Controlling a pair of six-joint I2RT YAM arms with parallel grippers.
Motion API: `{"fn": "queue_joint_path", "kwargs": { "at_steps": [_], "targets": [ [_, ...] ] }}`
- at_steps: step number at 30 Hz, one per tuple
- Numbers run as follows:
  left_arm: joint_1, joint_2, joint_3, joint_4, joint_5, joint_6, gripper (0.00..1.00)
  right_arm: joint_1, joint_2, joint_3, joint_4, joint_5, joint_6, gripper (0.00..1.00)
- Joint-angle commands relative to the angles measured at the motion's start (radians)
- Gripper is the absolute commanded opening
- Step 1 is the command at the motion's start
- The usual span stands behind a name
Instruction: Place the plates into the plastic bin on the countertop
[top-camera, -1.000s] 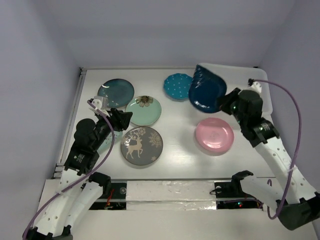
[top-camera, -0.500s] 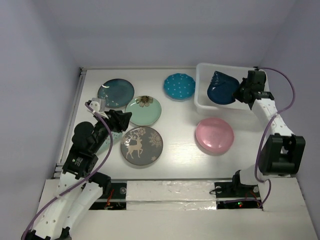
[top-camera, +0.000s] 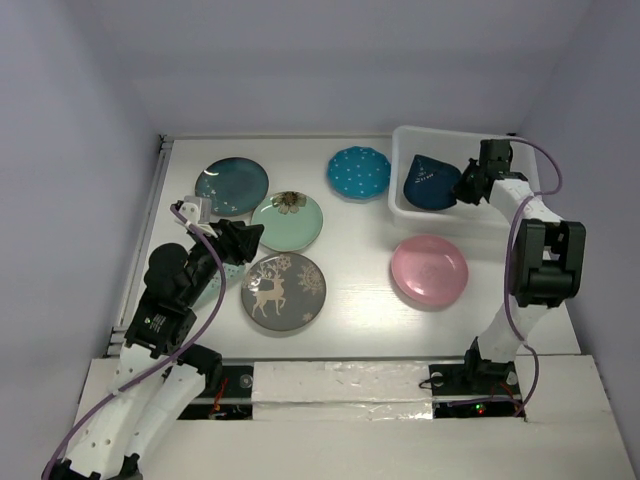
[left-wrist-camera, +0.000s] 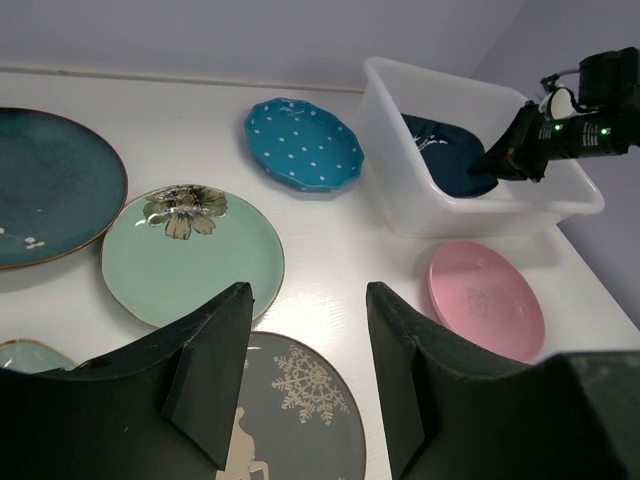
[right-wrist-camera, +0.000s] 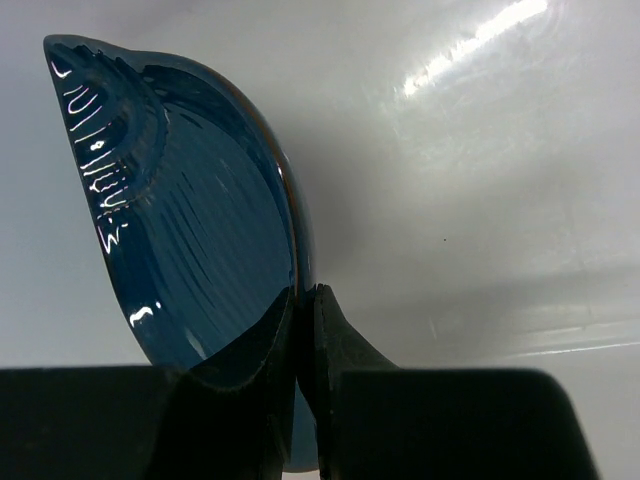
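Overhead camera covers the whole countertop (top-camera: 350, 255); left wrist views the plastic bin (left-wrist-camera: 400, 180) from afar, right wrist close inside it.

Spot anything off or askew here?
Only the navy shell plate: it leans tilted inside the bin, rim pinched in the right pincer, not lying flat. Nothing looks spilled or broken.
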Motion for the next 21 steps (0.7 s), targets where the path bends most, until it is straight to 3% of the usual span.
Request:
{"fn": "queue_joint_path", "kwargs": {
  "at_steps": [1, 5, 8, 9, 12, 15, 18, 19, 21],
  "targets": [
    [-0.004, 0.000, 0.025, 0.027, -0.004, 0.012, 0.46, -0.004, -0.015, 0.033, 0.143, -0.057, 0.032, 0.00],
    [-0.013, 0.000, 0.025, 0.025, -0.004, 0.014, 0.46, -0.004, 0.007, 0.030, 0.128, -0.045, 0.031, 0.02],
    [-0.013, -0.003, 0.028, 0.026, -0.004, 0.012, 0.46, -0.004, -0.001, 0.023, 0.119, -0.018, 0.029, 0.31],
    [-0.013, -0.002, 0.028, 0.027, -0.005, 0.014, 0.46, -0.004, -0.009, 0.014, 0.119, -0.010, 0.028, 0.49],
    [-0.013, -0.008, 0.026, 0.027, -0.004, 0.012, 0.46, -0.004, -0.050, -0.002, 0.123, 0.021, 0.028, 0.68],
    [-0.022, -0.019, 0.028, 0.024, -0.004, 0.012, 0.46, -0.004, -0.110, -0.020, 0.125, 0.053, 0.028, 0.76],
    [-0.022, -0.026, 0.026, 0.024, -0.007, 0.012, 0.46, -0.004, -0.225, -0.081, 0.151, 0.097, 0.031, 0.76],
    [-0.022, -0.028, 0.028, 0.024, -0.007, 0.012, 0.46, -0.004, -0.261, -0.101, 0.156, 0.108, 0.028, 0.75],
    [-0.031, -0.034, 0.026, 0.022, -0.007, 0.012, 0.46, 0.020, -0.384, -0.180, 0.165, 0.131, 0.023, 0.62]
  ]
}}
